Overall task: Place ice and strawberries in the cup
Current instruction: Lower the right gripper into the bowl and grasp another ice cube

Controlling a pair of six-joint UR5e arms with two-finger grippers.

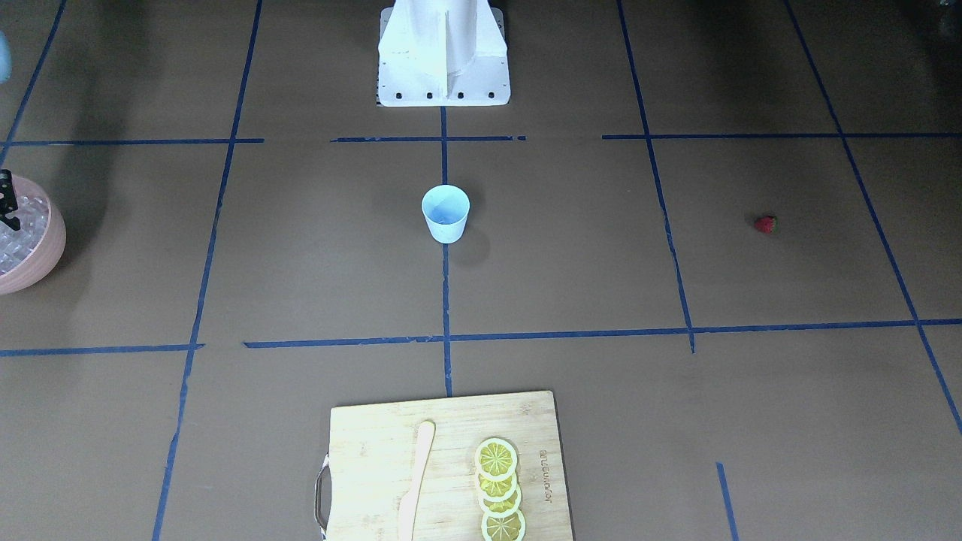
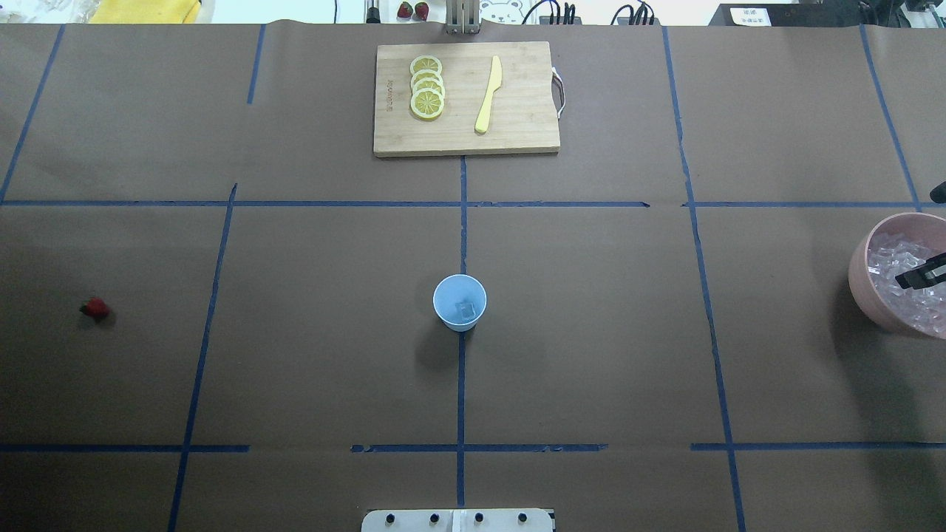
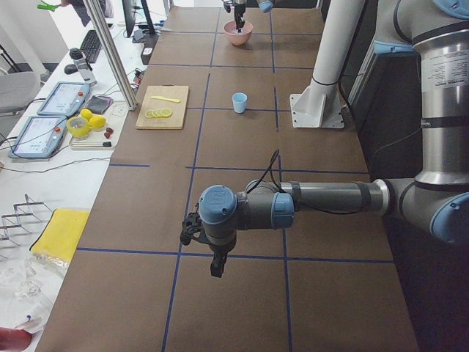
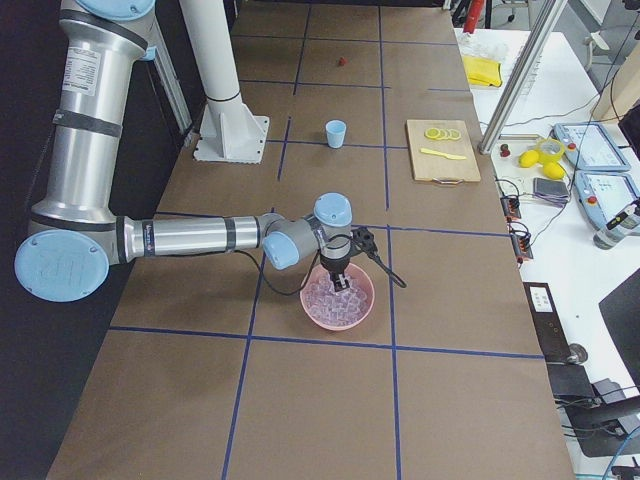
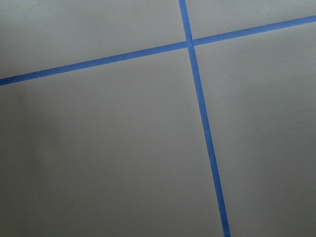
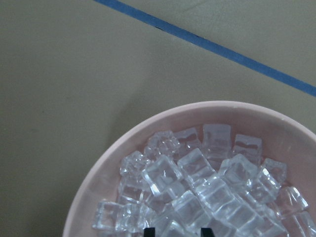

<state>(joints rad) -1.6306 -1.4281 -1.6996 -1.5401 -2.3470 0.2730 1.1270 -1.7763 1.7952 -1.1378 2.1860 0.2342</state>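
Observation:
The light blue cup (image 2: 460,302) stands upright at the table's centre, with one clear cube in its bottom. Far to the right, the ice (image 6: 197,182) is heaped in a pink bowl (image 2: 861,273). My right gripper (image 6: 177,232) reaches down into that heap, its tips about one cube apart and shut on an ice cube. One red strawberry (image 2: 94,308) lies alone on the table at the far left. My left gripper (image 3: 212,257) hangs high over bare table at the left end. Whether it is open or shut, I cannot tell.
A wooden cutting board (image 2: 458,137) at the far side carries several lemon slices (image 2: 427,87) and a yellow knife (image 2: 488,96). The robot's white base (image 1: 443,52) stands at the near edge. Blue tape lines grid the brown table.

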